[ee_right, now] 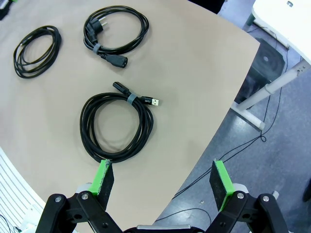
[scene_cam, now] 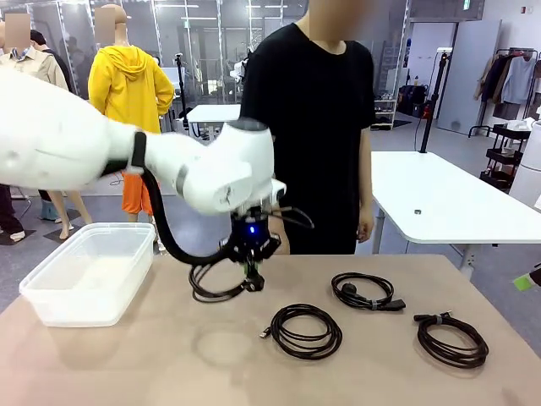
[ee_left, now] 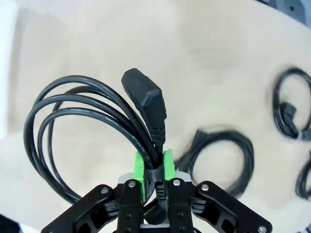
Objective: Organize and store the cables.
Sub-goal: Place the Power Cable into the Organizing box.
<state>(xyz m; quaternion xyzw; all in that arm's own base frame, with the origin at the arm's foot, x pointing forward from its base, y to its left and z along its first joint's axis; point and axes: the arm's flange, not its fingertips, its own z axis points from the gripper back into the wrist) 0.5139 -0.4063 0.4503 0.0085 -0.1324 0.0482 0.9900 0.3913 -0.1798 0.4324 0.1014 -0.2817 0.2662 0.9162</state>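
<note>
The left hand (scene_cam: 252,277) is shut tight. Its green pads (ee_left: 139,167) pinch one black cable (ee_left: 132,132) at the small tie, and the round coil hangs from it. The hand points straight down, well above the desk (scene_cam: 152,364), near the far edge and a bit left of the middle. The white arm (scene_cam: 76,144) reaches in from the left side and bends down at the wrist.

The right hand (ee_right: 163,177) is wide open and holds nothing. It looks down over the right edge of the desk.

Three more cables lie flat on the right half of the desk: a middle coil (scene_cam: 306,331), a coil with plugs (scene_cam: 365,292) closer to the far edge, and a coil by the right edge (scene_cam: 452,340). A clear plastic box (scene_cam: 76,309) sits at the left edge.

A person in a black shirt (scene_cam: 308,127) stands behind the far edge, and a white table (scene_cam: 448,203) stands farther back.
</note>
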